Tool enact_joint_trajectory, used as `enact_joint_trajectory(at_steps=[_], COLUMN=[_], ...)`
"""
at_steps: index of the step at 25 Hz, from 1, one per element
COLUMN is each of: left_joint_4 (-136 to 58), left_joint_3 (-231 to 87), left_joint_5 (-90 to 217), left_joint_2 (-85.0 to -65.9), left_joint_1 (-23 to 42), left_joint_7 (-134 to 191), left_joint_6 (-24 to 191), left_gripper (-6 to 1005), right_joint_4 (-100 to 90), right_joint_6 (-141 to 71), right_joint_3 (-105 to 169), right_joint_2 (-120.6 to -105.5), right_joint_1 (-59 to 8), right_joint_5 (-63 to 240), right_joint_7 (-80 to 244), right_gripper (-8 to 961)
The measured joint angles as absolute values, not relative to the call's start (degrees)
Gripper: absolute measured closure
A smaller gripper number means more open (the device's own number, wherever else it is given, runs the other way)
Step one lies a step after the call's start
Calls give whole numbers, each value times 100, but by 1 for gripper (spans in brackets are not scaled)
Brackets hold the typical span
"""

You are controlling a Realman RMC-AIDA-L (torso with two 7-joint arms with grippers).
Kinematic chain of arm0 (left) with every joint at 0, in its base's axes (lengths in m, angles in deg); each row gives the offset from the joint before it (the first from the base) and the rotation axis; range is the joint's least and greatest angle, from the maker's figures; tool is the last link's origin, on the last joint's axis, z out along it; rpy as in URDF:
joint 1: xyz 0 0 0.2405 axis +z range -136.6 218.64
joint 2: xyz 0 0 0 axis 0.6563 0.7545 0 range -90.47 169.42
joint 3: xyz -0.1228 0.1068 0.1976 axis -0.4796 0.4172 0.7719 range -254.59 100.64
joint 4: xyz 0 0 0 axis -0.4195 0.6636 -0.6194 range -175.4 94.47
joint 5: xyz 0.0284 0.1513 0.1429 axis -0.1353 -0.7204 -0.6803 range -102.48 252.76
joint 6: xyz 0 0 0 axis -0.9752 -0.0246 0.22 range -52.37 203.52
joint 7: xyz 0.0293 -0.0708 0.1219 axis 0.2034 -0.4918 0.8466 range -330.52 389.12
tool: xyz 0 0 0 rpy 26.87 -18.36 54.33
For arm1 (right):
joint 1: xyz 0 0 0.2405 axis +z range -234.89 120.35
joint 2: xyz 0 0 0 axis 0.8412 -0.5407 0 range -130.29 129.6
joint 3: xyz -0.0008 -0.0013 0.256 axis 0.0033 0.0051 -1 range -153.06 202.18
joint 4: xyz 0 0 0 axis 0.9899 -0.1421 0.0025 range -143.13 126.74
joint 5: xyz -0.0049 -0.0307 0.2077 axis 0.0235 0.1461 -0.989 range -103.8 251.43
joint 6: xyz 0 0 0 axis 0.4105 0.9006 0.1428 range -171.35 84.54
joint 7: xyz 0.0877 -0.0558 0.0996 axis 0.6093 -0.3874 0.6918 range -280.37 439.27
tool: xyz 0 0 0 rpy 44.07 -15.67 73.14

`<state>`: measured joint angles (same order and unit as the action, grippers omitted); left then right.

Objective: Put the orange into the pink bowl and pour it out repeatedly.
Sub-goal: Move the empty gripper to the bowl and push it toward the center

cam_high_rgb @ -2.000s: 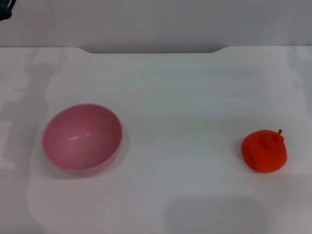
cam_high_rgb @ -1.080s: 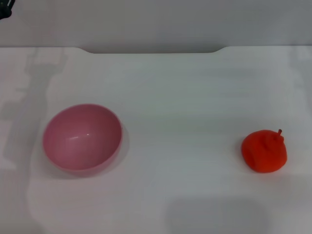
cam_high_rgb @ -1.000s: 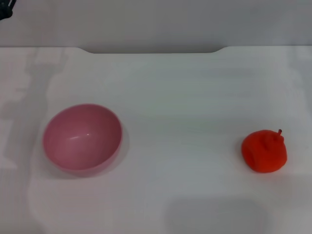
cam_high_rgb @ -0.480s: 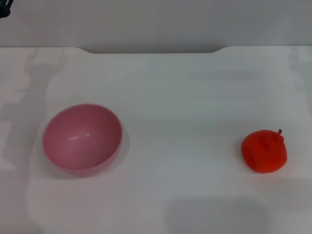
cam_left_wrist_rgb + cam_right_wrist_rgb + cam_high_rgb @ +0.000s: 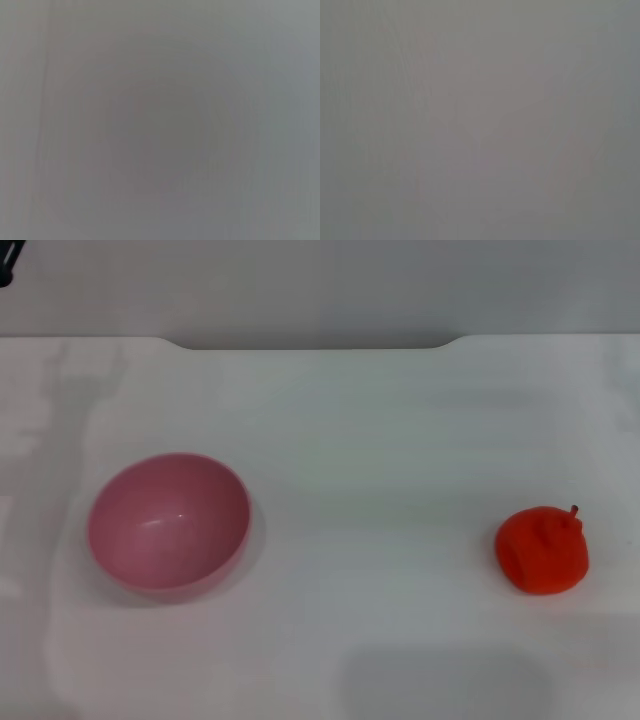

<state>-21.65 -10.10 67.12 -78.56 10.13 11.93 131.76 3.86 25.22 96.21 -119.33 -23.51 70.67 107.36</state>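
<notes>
- Resting upright on the white table [image 5: 380, 440], the pink bowl [image 5: 167, 523] is seen at the left.
- The orange [image 5: 542, 549] is placed well apart at the right.
- No writing is shown; neither gripper is seen, so finger state cannot be told.

Left arm [image 5: 5, 262]: dark sliver at far left edge. Right arm unseen.

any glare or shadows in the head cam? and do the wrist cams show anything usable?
Head view: a small specular highlight sits inside the pink bowl; faint grey shadows lie on the white table along its left side and near the front edge; the orange is evenly lit, with only a soft shadow beneath it. Left wrist view and right wrist view: uniform featureless grey, nothing identifiable.
</notes>
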Motion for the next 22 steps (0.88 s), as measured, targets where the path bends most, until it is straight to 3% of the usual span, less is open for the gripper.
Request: enact_joint_trajectory(at_steps=[7, 13, 22], left_joint_4=[-2044, -1976, -2008], left_joint_3=[-975, -765, -705], left_joint_5=[6692, 6714, 6728], left_joint_2=[-7866, -7877, -7890], left_joint_1=[1363, 1591, 1595], left_joint_7=[1147, 1026, 987], left_joint_6=[13473, 13719, 13743], left_gripper=[201, 201, 201], right_joint_4=[643, 783, 790], right_joint_6=[2725, 2741, 2743], right_joint_3=[9537, 9617, 9241], right_joint_2=[-11866, -11694, -11856], right_joint_1=[-2600, -2791, -2820], right_joint_5=[7080, 7395, 7394], right_joint_7=[9434, 8695, 8513], right_gripper=[452, 452, 452])
